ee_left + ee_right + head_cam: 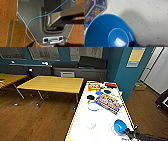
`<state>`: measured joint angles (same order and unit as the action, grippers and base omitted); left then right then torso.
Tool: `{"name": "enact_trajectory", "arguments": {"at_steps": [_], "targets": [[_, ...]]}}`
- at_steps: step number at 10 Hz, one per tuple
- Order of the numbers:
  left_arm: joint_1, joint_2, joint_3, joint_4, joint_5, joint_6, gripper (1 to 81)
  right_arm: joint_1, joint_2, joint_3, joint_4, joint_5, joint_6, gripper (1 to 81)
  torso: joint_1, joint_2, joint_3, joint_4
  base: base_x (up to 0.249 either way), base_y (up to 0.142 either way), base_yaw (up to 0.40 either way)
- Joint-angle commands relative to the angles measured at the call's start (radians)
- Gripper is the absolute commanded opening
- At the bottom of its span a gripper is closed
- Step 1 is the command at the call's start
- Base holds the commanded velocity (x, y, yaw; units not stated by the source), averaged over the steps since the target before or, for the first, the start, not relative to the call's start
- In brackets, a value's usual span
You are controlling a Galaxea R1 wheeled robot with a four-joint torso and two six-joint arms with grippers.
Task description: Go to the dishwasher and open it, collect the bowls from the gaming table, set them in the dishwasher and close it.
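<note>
A blue bowl (120, 126) is at the near right end of a long white table (82, 119), looking tilted and a little above the top. My right gripper (128, 132) comes in from the lower right and is shut on the bowl's rim. In the right wrist view the blue bowl (109, 33) looms large, with a dark fingertip (133, 43) on its rim and its shadow on the dotted white top. A pale blue-rimmed bowl (93, 106) sits mid-table. My left gripper (43, 45) hangs open over my own grey base. The dishwasher is out of view.
Board game boxes (109, 102), dark paddles (90, 97) and a red box (94, 87) lie on the white table's far half. Yellow-topped tables (53, 84) stand to the left on wood floor. A teal wall (127, 74) runs close along the right.
</note>
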<state>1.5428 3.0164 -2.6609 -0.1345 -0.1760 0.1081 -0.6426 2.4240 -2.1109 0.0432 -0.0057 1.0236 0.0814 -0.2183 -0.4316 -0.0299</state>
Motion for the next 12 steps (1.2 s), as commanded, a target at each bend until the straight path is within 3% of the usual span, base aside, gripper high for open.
{"name": "enact_trajectory", "arguments": {"at_steps": [1, 3, 4, 7, 8, 10, 12], "targets": [[-0.003, 0.0, 0.002, -0.007, 0.069, 0.002, 81.1, 0.123, -0.071, 0.038, 0.006, -0.017, 0.01, 1.0, 0.0, 0.0, 0.0, 0.0, 0.0, 0.0, 0.0], [-0.003, 0.004, 0.002, -0.005, 0.069, 0.002, 81.1, 0.161, -0.217, 0.186, -0.04, -0.086, 0.004, 1.0, 0.0, 0.0, 0.0, 0.0, 0.0, 0.0, 0.0], [-0.003, 0.006, 0.002, -0.004, 0.069, 0.004, 81.1, 0.191, -0.324, 0.302, -0.102, -0.175, -0.002, 1.0, 0.0, 0.0, 0.0, 0.0, 0.0, 0.0, 0.0], [-0.009, 0.013, 0.002, 0.002, 0.064, 0.004, 81.1, 0.201, -0.623, 0.69, -0.262, -0.335, -0.06, 1.0, 0.0, 0.0, 0.0, 0.0, 0.0, 0.0, 0.0], [-0.011, 0.013, 0.002, 0.003, 0.064, 0.004, 81.1, 0.197, -0.69, 0.787, -0.264, -0.391, -0.095, 1.0, 0.0, 0.0, 0.0, 0.0, 0.0, 0.0, 0.0], [-0.014, 0.012, 0.004, 0.004, 0.066, 0.004, 81.1, 0.146, -0.808, 0.931, -0.266, -0.419, -0.117, 1.0, 0.0, 0.0, 0.0, 0.0, 0.0, 0.0, 0.0], [-0.014, 0.004, 0.009, 0.003, 0.069, 0.004, 81.1, 0.044, -0.891, 1.011, -0.226, -0.424, -0.22, 1.0, 0.0, 0.0, 0.0, 0.0, 0.0, 0.0, 0.0]]}}
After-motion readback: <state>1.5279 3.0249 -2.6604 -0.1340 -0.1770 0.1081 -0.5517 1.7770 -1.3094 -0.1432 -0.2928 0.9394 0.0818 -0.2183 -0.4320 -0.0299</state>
